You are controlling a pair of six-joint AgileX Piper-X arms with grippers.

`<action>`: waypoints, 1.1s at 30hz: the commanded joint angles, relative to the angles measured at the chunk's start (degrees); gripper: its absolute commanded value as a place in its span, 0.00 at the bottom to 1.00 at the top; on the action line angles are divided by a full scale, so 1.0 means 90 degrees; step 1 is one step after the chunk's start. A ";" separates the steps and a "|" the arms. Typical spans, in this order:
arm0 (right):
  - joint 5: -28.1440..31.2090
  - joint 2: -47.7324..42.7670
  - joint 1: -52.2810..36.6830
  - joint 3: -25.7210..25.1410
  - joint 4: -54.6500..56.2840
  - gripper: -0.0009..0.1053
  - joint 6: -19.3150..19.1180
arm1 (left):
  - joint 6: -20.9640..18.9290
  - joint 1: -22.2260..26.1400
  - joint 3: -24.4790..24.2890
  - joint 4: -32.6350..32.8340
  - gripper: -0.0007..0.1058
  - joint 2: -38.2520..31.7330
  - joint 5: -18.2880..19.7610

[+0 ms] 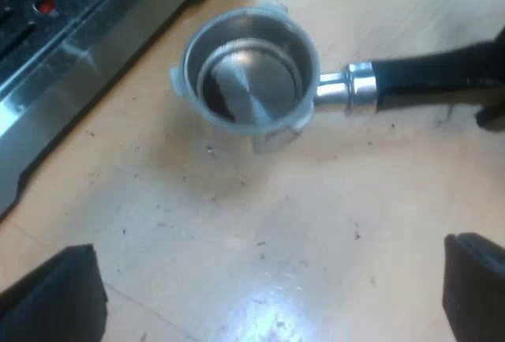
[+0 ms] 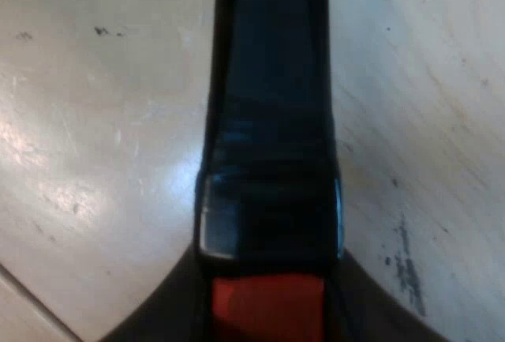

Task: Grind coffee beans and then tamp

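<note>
Holder [image 1: 248, 73] lies on the table [image 1: 237, 223] just off the machine's [image 1: 71, 58] front edge, bare wood around it, cup mouth up, its handle [image 1: 426, 77] running away from the machine to the red end [image 2: 268, 302]. Left gripper [image 1: 276, 287] hovers near the holder, spread wide and empty. Whether the right gripper [image 2: 268, 334], at the red end, grips the handle cannot be told.

The portafilter [image 1: 251, 81] sits on the desk [image 1: 237, 263] with its basket mouth up. It is just beside the front base of the espresso machine [image 1: 71, 58], but apart from it. Its handle [image 1: 434, 81] runs along the desk, away from the machine. The left gripper [image 1: 264, 295] hangs over the desk near the basket, jaws spread wide.
</note>
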 commanded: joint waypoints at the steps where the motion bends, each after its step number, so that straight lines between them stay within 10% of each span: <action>1: -0.0011 0.0405 -0.0014 -0.0043 -0.0421 0.01 -0.0025 | -0.0015 -0.0024 -0.0015 -0.0305 0.84 0.0466 0.0027; 17: -0.0097 0.1414 -0.0014 -0.0043 -0.0710 0.02 0.0124 | -0.0015 -0.0024 -0.0015 -0.0374 0.84 0.1214 0.0131; 24: -0.0097 0.1414 -0.0014 -0.0055 -0.0517 0.57 0.0415 | -0.0015 -0.0024 -0.0015 -0.0348 0.84 0.1214 0.0215; 33: 0.0101 0.1414 -0.0014 -0.0489 0.0890 0.77 0.0415 | -0.0032 -0.0024 -0.0252 0.0131 0.84 0.1036 0.0250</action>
